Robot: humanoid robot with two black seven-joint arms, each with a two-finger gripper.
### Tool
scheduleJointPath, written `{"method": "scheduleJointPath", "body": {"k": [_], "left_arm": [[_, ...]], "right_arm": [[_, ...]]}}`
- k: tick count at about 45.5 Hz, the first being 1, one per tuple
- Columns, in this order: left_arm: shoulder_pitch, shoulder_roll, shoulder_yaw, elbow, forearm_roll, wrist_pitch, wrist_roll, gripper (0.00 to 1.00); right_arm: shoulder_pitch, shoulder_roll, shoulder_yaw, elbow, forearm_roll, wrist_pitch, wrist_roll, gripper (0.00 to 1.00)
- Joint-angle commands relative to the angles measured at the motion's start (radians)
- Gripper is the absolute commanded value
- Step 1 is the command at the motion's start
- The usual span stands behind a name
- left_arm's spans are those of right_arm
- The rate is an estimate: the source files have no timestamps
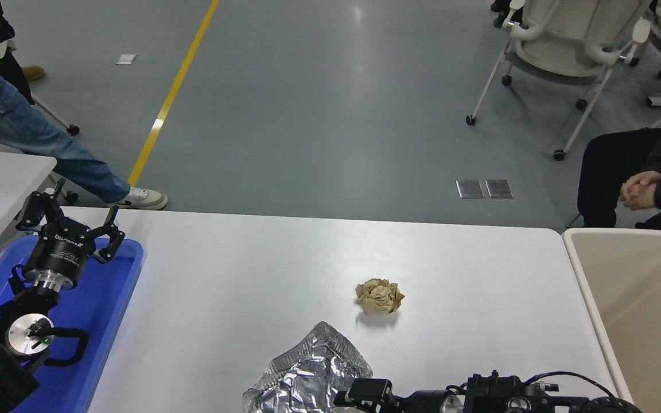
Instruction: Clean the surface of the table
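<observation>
On the white table surface (238, 275), filling the middle of head view: crumpled brown paper ball (380, 296) near centre, crushed silver foil tray (307, 376) at the near edge, just left of the right arm. Right gripper (365, 393) low along the bottom edge, pointing left, tip right beside or touching the foil; fingers cut off and edge-on, cannot tell whether apart or together. Left gripper (69, 221) parked over the blue plastic tray (118, 298) at lower left, fingers spread apart, nothing between them. Beige bin (634, 298) at the table's right end, likely drop spot for the trash. Seated person's clasped hands (637, 191) beyond the bin, another seated person's leg (49, 155) at far left. Risks, as judgement: sideways, low approach could shove the light foil left or off the near edge instead of gripping it; thin foil likely to crumple or tear under a pinch and slip out; sweeping across toward the bin could knock the paper ball away; bin rim close, possible snag on carry-over.
</observation>
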Motion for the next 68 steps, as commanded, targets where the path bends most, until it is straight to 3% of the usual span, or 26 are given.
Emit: {"method": "scheduleJointPath", "body": {"k": [1,32,47,57,68], "left_arm": [[0.000,0.000,0.000,0.000,0.000,0.000,0.000,1.00],[0.000,0.000,0.000,0.000,0.000,0.000,0.000,1.00],[0.000,0.000,0.000,0.000,0.000,0.000,0.000,1.00],[0.000,0.000,0.000,0.000,0.000,0.000,0.000,1.00],[0.000,0.000,0.000,0.000,0.000,0.000,0.000,1.00]], "right_arm": [[0.009,0.060,-0.025,-0.076,-0.032,0.001,0.000,0.93],[0.023,0.168,-0.035,-0.206,-0.094,0.007,-0.002,0.86],[0.054,0.200,-0.094,-0.226,-0.100,0.008,-0.031,0.74],[0.055,0.212,-0.095,-0.226,-0.141,0.008,-0.082,0.55],[0.064,0.217,-0.094,-0.223,-0.140,0.016,-0.141,0.23]]}}
